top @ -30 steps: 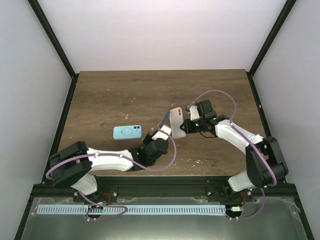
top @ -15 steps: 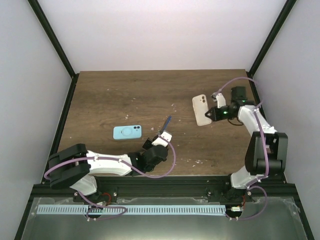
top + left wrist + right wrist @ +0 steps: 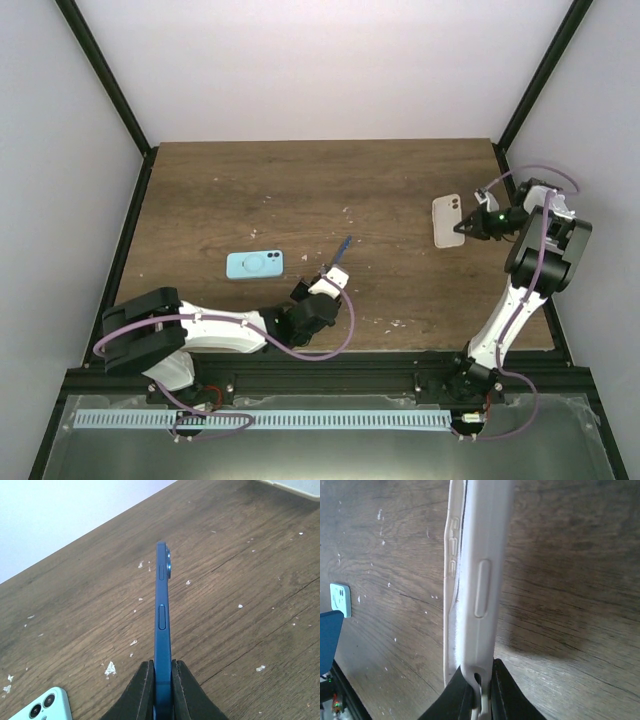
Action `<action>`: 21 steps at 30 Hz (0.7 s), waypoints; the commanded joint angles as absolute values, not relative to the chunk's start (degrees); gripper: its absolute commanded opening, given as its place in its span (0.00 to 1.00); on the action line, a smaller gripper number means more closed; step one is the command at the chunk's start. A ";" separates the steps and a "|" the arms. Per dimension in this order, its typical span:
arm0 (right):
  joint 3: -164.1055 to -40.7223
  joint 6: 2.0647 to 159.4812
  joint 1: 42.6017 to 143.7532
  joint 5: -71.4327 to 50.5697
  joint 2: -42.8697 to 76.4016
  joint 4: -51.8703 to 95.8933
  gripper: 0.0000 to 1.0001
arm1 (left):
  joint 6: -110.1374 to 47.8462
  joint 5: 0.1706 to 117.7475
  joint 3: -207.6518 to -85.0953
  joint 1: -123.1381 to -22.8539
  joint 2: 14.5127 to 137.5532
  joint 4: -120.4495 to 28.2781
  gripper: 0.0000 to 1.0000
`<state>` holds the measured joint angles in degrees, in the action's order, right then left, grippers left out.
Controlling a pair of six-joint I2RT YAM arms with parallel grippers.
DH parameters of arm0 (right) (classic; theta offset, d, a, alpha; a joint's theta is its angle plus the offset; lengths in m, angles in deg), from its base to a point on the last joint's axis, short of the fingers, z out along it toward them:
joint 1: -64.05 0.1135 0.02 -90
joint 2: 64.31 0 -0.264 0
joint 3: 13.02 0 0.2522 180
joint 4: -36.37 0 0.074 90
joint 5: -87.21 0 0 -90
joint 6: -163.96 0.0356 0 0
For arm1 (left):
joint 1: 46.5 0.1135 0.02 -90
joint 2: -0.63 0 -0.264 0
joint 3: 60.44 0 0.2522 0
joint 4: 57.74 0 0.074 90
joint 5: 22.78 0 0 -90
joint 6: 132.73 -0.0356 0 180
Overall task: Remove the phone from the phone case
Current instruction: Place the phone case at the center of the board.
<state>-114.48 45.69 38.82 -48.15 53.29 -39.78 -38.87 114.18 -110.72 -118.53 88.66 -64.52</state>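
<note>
Left gripper [image 3: 161, 685]: closed tight on the bottom end of the phone [image 3: 161, 610]. The phone stands edge-on between the fingers, its side buttons facing the wrist camera.
Right gripper [image 3: 479, 682]: pinched on one long side of the case [image 3: 481, 565], held over the right side of the table [image 3: 250, 190]. The case looks hollow from here, though the wrist view is too close to be sure.
Phone: dark blue, held up off the wood near the front middle and well apart from the case. The two are already separated, I'd say.
Handling, phone: stiff, slim and slick along its edges. It is likely fairly heavy for its size and would break if dropped. It is best held across the flat faces, low down and clear of the buttons.
Handling, case: probably light and rubbery, and likely to bend under a pinch. The rim is the place to grip it.
Spare phone [image 3: 254, 264]: pale blue, lying flat with its back upward on the table, left of the left gripper.
Writing: no brand, label or lettering is readable on anything I can see.
</note>
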 commanded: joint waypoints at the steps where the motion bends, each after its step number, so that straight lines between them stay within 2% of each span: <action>1: -117.54 46.08 38.83 -48.34 55.84 -43.13 0.01 | -38.62 114.42 -110.33 -118.92 88.45 -68.29 0.00; 9: -119.71 46.98 38.83 -39.07 59.00 -39.35 0.01 | -37.74 114.24 -110.36 -118.96 88.69 -68.06 0.00; 12: -120.91 47.31 38.83 -36.60 59.74 -38.21 0.16 | -37.84 114.37 -110.79 -119.01 88.99 -67.94 0.00; 17: -122.57 48.37 38.82 -33.63 59.51 -37.26 0.24 | -39.87 115.31 -113.88 -119.01 90.89 -66.53 0.00; 21: -119.26 51.79 38.83 -26.86 55.09 -30.27 0.29 | -44.31 116.22 -118.84 -118.94 95.77 -64.88 0.00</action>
